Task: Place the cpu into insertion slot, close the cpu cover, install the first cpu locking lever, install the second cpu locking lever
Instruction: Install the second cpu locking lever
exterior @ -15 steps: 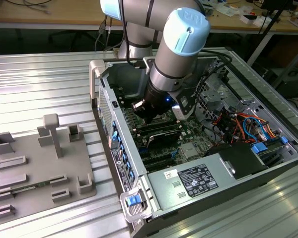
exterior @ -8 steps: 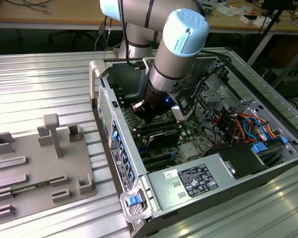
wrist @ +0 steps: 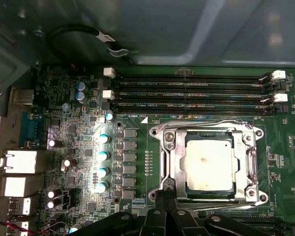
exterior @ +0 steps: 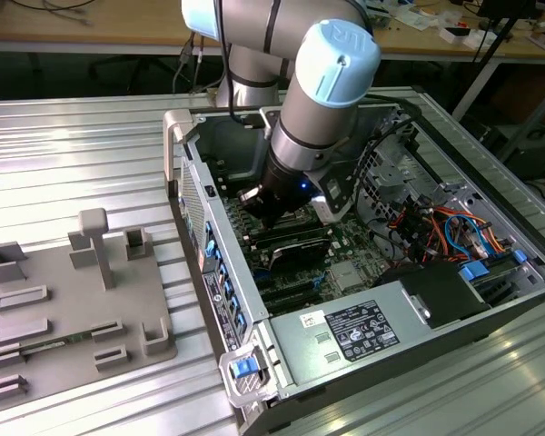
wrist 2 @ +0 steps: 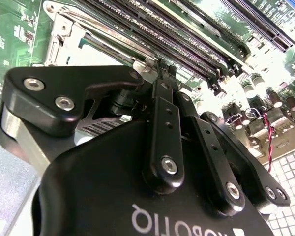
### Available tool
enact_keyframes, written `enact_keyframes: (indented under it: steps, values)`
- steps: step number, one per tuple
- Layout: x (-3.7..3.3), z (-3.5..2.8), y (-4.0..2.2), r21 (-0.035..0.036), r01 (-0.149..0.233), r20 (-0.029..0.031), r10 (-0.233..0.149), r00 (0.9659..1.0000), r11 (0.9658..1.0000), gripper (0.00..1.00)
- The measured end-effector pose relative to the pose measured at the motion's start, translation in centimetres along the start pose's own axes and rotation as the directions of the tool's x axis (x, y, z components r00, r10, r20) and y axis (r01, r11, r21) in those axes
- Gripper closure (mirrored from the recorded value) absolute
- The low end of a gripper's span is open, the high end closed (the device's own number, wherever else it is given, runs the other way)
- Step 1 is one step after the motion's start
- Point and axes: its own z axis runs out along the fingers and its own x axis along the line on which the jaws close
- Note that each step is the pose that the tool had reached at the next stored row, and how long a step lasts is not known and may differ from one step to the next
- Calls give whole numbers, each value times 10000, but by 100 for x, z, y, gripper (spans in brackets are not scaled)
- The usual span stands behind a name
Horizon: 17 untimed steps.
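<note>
In the first wrist view, the small square chip with a dull silver-grey metal top (wrist: 209,164) sits flat in its socket on the green circuit board (wrist: 137,147). The thin shiny silver metal frame (wrist: 172,162) lies closed around it, the chip showing through its window. Long black memory slots (wrist: 187,93) run just beside the socket. The black gripper (wrist: 164,199) sits at the frame's near edge, fingers drawn together.

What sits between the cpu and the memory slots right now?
In the first wrist view, one side of the cpu cover, closed flat around the cpu, then a strip of bare green board before the memory slots.
</note>
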Motion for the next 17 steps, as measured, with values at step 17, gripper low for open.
enact_keyframes:
  steps: [17]
  values:
    - [6,44,-6,-86,0,5,0,10000,10000,89]
